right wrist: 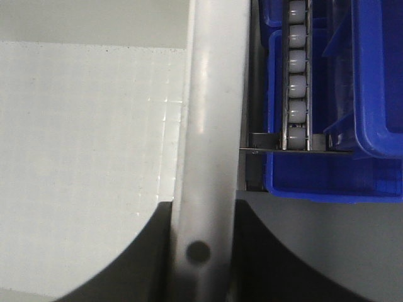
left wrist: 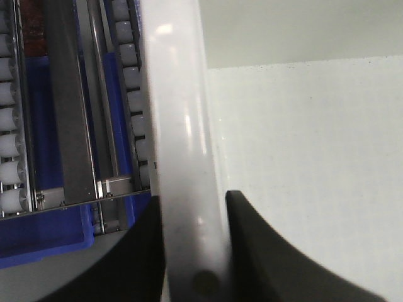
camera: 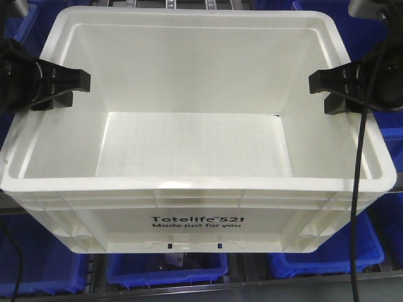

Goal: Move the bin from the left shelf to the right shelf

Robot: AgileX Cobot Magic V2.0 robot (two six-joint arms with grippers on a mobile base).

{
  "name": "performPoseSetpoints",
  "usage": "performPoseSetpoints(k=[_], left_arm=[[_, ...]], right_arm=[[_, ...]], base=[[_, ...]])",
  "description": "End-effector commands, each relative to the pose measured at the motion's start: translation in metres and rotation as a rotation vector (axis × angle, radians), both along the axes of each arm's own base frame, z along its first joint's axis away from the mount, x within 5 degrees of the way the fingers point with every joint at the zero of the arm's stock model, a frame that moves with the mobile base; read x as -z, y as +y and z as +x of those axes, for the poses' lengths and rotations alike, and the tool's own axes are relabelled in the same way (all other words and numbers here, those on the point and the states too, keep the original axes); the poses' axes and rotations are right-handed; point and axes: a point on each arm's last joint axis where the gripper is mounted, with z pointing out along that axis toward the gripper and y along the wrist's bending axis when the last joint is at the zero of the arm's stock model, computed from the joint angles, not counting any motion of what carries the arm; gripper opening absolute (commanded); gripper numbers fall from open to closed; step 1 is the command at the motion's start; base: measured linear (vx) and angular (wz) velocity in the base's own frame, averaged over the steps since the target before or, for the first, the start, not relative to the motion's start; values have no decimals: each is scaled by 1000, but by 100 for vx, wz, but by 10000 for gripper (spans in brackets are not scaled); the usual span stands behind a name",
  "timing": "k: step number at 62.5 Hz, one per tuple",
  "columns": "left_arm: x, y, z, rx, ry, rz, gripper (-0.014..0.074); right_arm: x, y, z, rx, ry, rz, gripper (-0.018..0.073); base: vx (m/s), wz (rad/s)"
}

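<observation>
While one bin fills the frame, left gripper and right gripper each pinch its rim, three blue bins below.

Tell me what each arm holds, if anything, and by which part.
Both hold the white bin: left gripper clamps its left rim, right gripper its right rim, fingers straddling the wall.

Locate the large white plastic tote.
Front view: the large white rectangular plastic tote fills the centre, its side rims clamped by the left pincer and right pincer, above blue plastic bins.
</observation>
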Motion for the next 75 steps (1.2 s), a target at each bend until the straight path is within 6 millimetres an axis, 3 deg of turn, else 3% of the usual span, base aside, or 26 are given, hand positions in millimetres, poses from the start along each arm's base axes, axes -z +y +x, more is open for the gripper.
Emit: performPoseSetpoints(k=[1,75], left_arm=[[-32,13,-7,11,-196,71,56],[-32,13,-7,11,-196,71,56]], right_arm=[[-28,-15,-1,31,-195,-91,-8],[-28,-15,-1,31,-195,-91,-8]], base=[[-7,-2],[-5,-8]])
